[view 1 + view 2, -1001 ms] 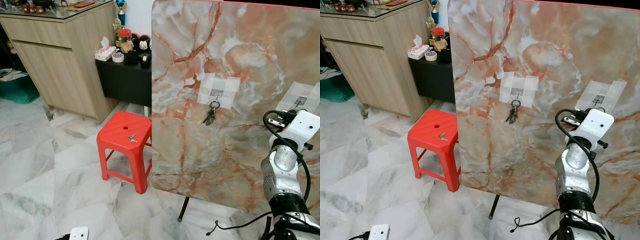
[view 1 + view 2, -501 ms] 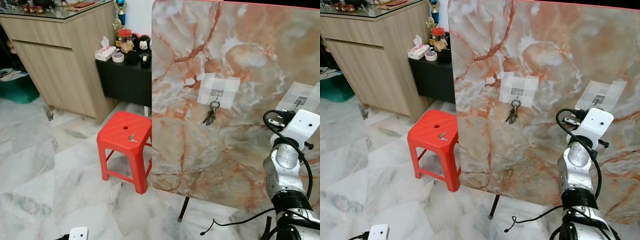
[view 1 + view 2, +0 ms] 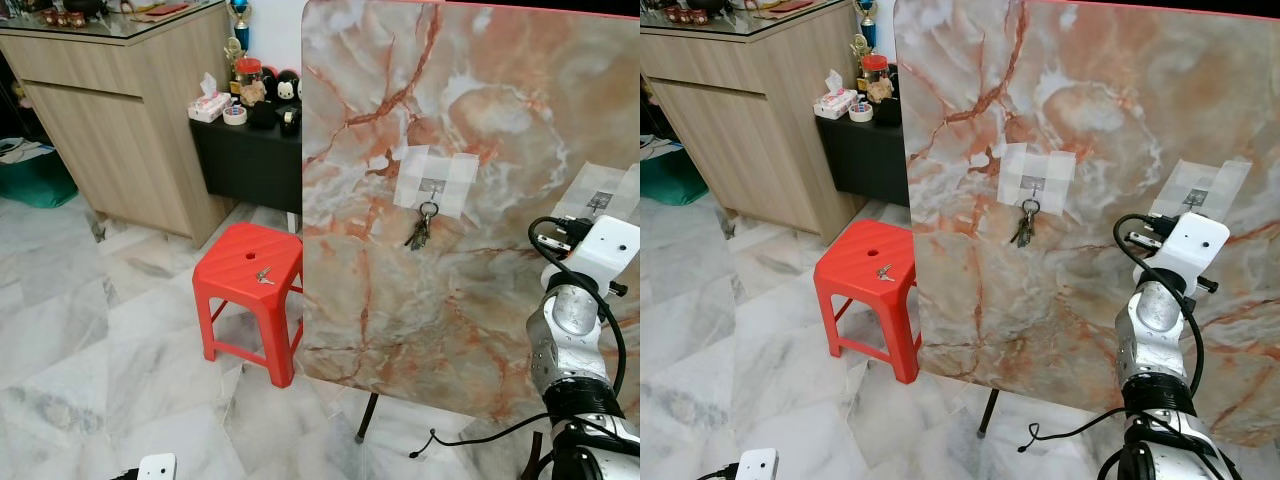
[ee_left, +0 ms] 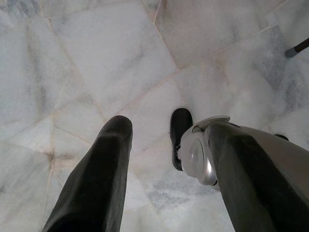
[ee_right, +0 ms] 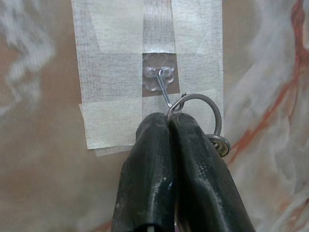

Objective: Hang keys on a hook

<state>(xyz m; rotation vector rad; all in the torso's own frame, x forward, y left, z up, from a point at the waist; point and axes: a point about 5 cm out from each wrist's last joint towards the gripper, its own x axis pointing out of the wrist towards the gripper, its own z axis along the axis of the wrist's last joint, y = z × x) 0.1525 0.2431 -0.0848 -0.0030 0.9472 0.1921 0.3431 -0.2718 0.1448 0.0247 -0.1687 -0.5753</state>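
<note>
A marble board [image 3: 480,120] stands upright with two taped-on hooks. One bunch of keys [image 3: 421,230] hangs from the left hook [image 3: 432,186]. My right arm [image 3: 580,300] is raised to the right hook [image 3: 600,200]. In the right wrist view my right gripper [image 5: 170,118] is shut on a key ring [image 5: 203,104], which touches the lower end of the clear hook [image 5: 161,79]; whether it is threaded on I cannot tell. More keys [image 3: 264,275] lie on a red stool [image 3: 235,265]. My left gripper [image 4: 164,159] hangs open above the floor.
A wooden cabinet [image 3: 110,130] and a black side table [image 3: 250,160] with small items stand behind the stool. The board's stand leg [image 3: 368,415] is on the marble floor, and a loose black cable [image 3: 470,440] hangs from my right arm above it. My own foot [image 4: 181,130] is below the left gripper.
The right arm has barely shifted at the right hook. The loose cable hanging from the right arm has swung a little.
</note>
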